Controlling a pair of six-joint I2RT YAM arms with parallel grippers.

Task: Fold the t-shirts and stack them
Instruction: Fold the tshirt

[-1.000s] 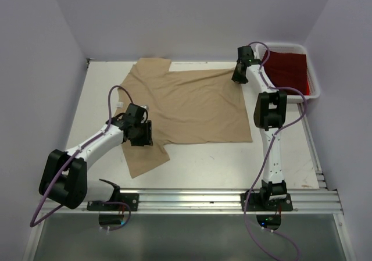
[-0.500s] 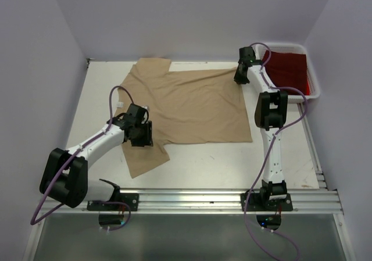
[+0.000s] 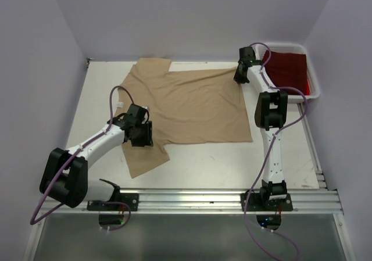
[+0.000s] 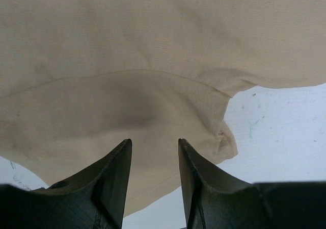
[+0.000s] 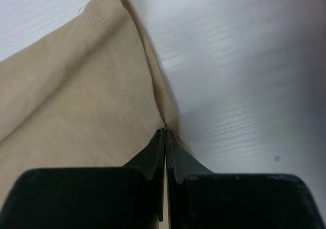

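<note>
Nearest, along the front edge of the counter (image 3: 221,162): a metal rail (image 3: 192,199) carrying both arm bases.

Just beyond, on the left: the left hand (image 3: 141,136), low over the tan t-shirt (image 3: 192,104) where the near sleeve meets the body. Fingers (image 4: 114,173) spread apart, with nothing between them but the cloth seen below. Contact with the cloth impossible to tell. In the left wrist view, a sleeve seam curving across above the fingertips, the sleeve's hemmed corner off to the right, bare white counter past it.

Mid-counter: the tan t-shirt lying flat and opened out, neck end toward the left, bottom hem toward the right. One sleeve pointing toward the near edge, the other toward the back wall. Only shallow wrinkles across the body.

Farther, on the right: the right arm stretched out to the shirt's far right corner. The right hand (image 3: 238,78) pressed together there, pinching the stitched hem edge of the tan t-shirt. In the right wrist view, a ridge of cloth running from the closed fingertips up to the corner, white counter on its right.

Farthest, in the back right corner: a white bin (image 3: 313,70), just beside the right hand. Inside it, the dark red t-shirt (image 3: 288,69), lying across the bottom, not touching the tan one.
</note>
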